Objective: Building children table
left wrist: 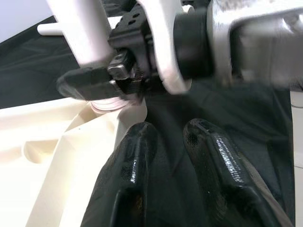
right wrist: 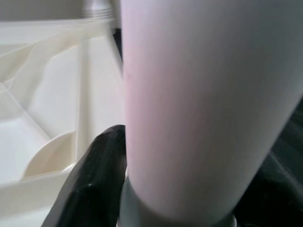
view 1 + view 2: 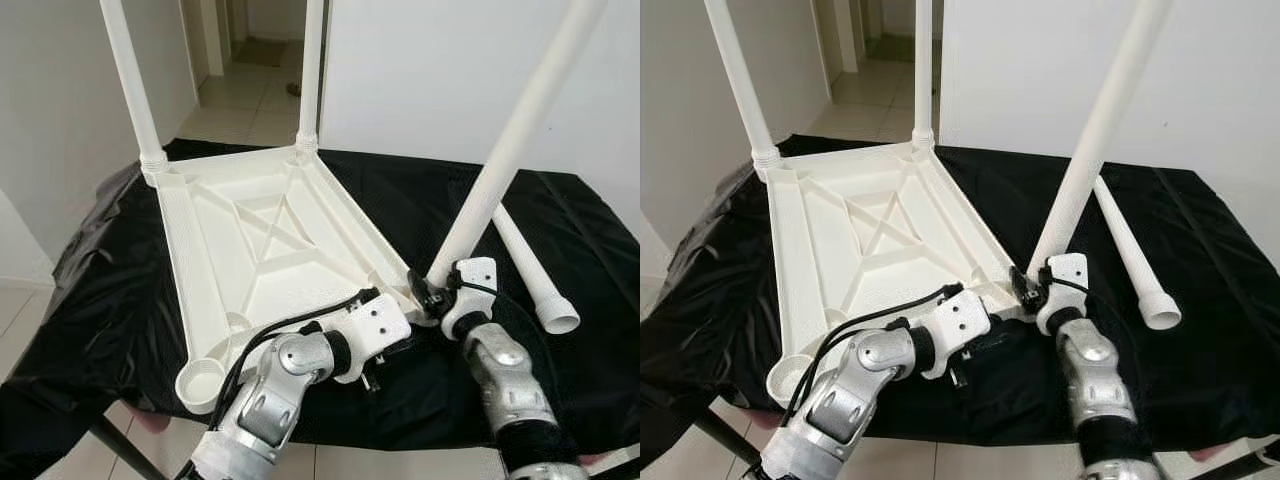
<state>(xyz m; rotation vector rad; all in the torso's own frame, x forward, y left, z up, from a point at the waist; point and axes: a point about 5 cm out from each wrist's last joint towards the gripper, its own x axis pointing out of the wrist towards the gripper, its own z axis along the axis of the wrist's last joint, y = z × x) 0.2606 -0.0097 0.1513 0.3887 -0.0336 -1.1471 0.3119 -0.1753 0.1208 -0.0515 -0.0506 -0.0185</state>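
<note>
A white plastic table top (image 3: 262, 232) lies upside down on a table covered in black cloth (image 3: 110, 290). Two white legs (image 3: 130, 85) (image 3: 311, 70) stand in its far corners. My right gripper (image 3: 432, 295) is shut on a third leg (image 3: 510, 140). That leg tilts to the right, with its lower end at the top's near right corner. A black finger (image 2: 94, 175) presses against this leg (image 2: 199, 104). My left gripper (image 1: 170, 130) hovers low over the cloth beside that corner, its fingers close together and holding nothing. The near left corner socket (image 3: 200, 383) is bare.
A fourth white leg (image 3: 530, 270) lies loose on the black cloth to the right of the table top. White walls stand on both sides, and a tiled doorway (image 3: 250, 90) opens behind. The cloth's front edge hangs over tiled floor.
</note>
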